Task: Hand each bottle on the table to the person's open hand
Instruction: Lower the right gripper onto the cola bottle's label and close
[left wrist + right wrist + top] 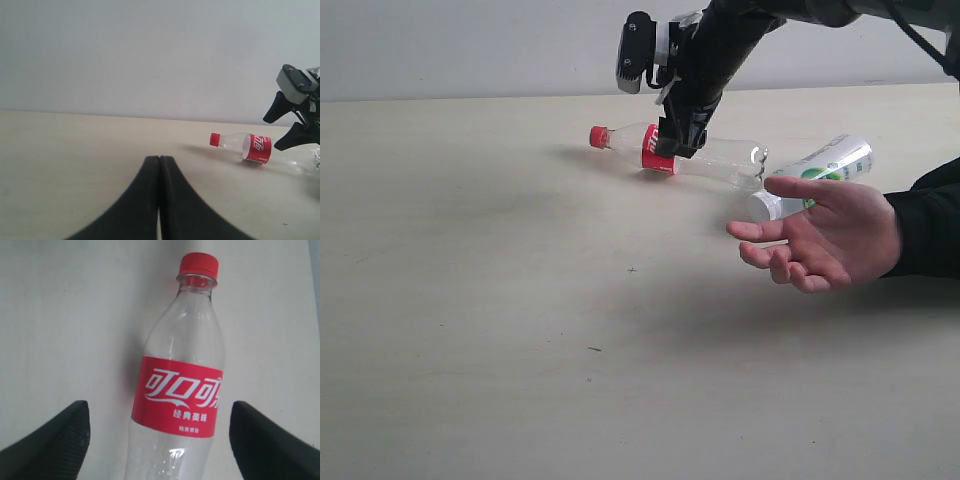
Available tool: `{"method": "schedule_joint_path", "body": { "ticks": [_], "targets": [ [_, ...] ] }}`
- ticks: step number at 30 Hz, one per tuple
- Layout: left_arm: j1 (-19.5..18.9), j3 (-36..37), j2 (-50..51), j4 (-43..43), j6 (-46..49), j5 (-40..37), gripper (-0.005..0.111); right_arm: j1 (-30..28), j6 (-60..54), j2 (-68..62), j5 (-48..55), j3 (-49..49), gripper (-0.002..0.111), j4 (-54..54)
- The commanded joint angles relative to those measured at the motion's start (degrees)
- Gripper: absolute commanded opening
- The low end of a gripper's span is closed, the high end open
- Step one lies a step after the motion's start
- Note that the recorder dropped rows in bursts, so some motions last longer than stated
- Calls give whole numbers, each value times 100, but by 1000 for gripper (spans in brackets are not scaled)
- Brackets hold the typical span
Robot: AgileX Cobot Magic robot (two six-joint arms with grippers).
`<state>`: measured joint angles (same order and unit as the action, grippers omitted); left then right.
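Red-capped bottle (177,390) lay between spread right fingers (55,440); left fingers (142,200) pressed together; only exterior view showed green-labelled bottle (832,160), person's hand (835,235); tabletop (470,320) wide leftward.

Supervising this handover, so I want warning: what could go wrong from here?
1. The red-capped bottle lies on its side between the open jaws of the right gripper; being round, it may roll or slip as they shut.
2. The open hand hovers close beside the white-capped bottle; the carry could knock either.

clear bottle (175,340): red cap, red label, white script | second bottle (830,160): green-white label | table (470,350): beige
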<state>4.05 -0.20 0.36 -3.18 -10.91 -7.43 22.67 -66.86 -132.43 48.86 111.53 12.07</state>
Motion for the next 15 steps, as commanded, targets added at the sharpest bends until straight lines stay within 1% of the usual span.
{"method": "schedule_joint_path", "body": {
  "ticks": [1,9,13,15],
  "targets": [
    [-13,20,-36,49,7,28,0,51,291,-103,-270,39,74,-135],
    [-13,20,-36,49,7,28,0,51,1025,-239,-393,39,74,-730],
    [-13,20,-36,49,7,28,0,37,1567,-327,-593,39,74,-1105],
    [-13,20,-36,49,7,28,0,16,1663,-354,-672,39,74,-1207]
  ]
}}
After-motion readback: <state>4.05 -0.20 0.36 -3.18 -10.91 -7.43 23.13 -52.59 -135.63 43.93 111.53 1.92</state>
